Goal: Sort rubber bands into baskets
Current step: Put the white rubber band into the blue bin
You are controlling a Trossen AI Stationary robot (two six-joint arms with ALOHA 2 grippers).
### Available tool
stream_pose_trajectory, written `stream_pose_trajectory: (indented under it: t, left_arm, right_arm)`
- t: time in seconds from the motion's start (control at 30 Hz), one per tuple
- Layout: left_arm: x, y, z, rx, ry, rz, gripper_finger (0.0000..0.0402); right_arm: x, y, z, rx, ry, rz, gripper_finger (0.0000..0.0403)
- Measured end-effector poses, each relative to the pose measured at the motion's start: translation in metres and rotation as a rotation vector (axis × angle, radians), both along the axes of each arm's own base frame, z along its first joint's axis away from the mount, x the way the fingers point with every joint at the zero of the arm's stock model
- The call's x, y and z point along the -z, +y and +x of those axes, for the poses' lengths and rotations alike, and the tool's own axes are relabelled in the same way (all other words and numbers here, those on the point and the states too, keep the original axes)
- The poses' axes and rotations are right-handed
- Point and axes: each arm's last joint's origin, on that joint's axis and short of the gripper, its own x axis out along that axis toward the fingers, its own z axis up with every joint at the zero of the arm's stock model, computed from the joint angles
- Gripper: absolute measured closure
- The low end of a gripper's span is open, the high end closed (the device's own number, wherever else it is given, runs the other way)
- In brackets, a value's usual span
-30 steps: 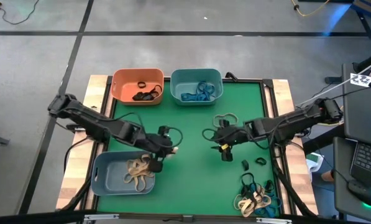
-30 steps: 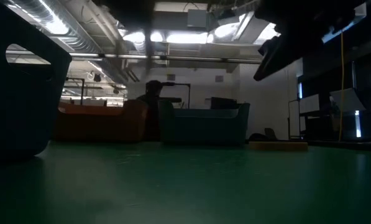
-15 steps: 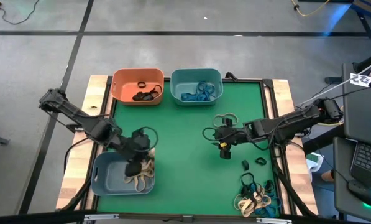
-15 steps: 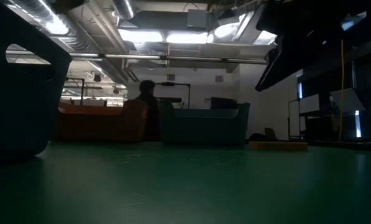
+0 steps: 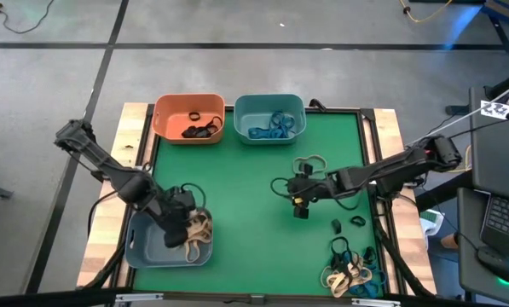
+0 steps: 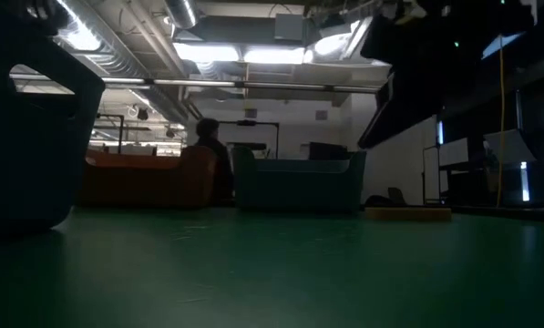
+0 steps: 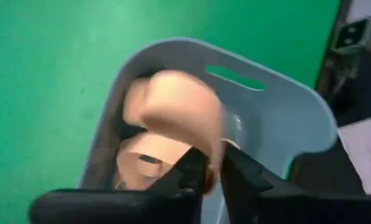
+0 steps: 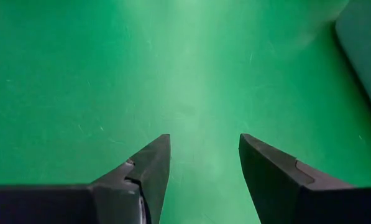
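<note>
Green table mat (image 5: 263, 196) bearing three baskets: the grey-blue basket (image 5: 145, 243) at the near left corner, the orange basket (image 5: 170, 115) and teal basket (image 5: 267, 106) side by side at the far edge. The left arm is reaching over the grey-blue basket, where its left gripper (image 7: 211, 175) is pinching a tan rubber band (image 7: 176, 109) between narrowly parted fingers, above the tan bands (image 5: 199, 228) lying inside. The step in hand appears to be the drop of this band into its basket; the next move calls for the fingers parting fully so the loop falls free. The right gripper (image 8: 204, 163) is hovering with fingers wide and empty over bare mat near mid-table, beside a tan loop (image 5: 310, 161). Unsorted mixed bands (image 5: 349, 266) are lying at the near right corner
</note>
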Motion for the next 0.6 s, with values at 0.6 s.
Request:
stream_pose_trajectory:
  t: [0.6]
  left_arm:
    - [0.007, 0.015, 0.002, 0.089, -0.01, 0.092, 0.0226]
  right_arm:
    - [0.017, -0.032, -0.016, 0.264, 0.292, -0.071, 0.021]
